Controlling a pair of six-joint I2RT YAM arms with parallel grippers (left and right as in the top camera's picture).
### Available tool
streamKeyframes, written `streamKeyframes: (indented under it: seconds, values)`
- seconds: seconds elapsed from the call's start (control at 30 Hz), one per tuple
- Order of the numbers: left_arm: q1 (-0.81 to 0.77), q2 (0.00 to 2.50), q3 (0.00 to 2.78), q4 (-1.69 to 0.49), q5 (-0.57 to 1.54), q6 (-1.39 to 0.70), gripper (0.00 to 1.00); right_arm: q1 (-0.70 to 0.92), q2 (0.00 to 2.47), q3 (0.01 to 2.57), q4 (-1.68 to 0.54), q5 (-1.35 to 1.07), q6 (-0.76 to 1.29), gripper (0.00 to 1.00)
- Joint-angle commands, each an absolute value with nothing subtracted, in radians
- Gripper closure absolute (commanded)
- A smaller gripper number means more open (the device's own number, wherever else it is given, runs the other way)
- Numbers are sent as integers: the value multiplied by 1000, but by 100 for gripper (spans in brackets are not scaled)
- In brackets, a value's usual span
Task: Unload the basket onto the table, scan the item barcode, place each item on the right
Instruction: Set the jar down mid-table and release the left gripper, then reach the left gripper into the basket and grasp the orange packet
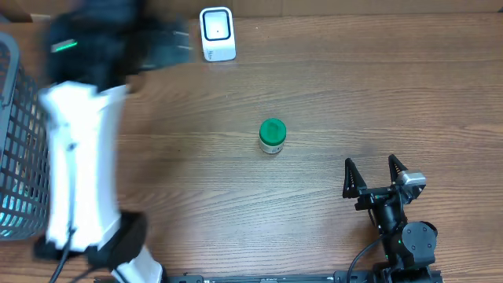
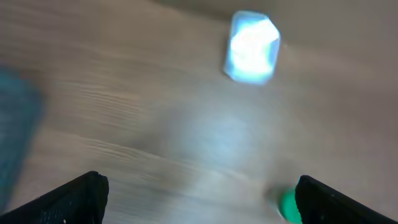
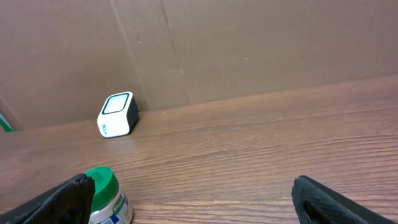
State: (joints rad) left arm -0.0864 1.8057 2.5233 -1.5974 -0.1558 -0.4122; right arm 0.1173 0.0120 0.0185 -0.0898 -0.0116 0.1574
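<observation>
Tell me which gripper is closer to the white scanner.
The left gripper, blurred, high above the table. The right gripper sits near the front edge, farther off than the green-capped jar.

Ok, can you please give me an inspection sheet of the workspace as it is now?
Surface: wooden table, no spills seen.
Job's things: green-lidded bottle upright mid-table; white scanner at the far edge, well apart from it.
Clutter: wire basket at the left edge.
Grippers: left gripper open, empty, view blurred; right gripper open, empty, clear of the bottle.
Cables: black cable by the right arm's base.
Surroundings: cardboard wall behind the table.
</observation>
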Motion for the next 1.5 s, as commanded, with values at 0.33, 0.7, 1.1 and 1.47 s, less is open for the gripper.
streamKeyframes:
  seconds: [0.33, 0.7, 1.1, 1.47]
  values:
    - [774, 1692, 2484, -1589, -12, -416, 2, 112, 3, 8, -84, -12, 160, 0]
    - [936, 1741, 2133, -1442, 116, -165, 8, 112, 3, 8, -84, -12, 160, 0]
    - [936, 1813, 1854, -1162, 265, 198, 3, 112, 3, 8, -84, -12, 160, 0]
    - [935, 1993, 1854, -1148, 398, 319, 2, 112, 3, 8, -84, -12, 160, 0]
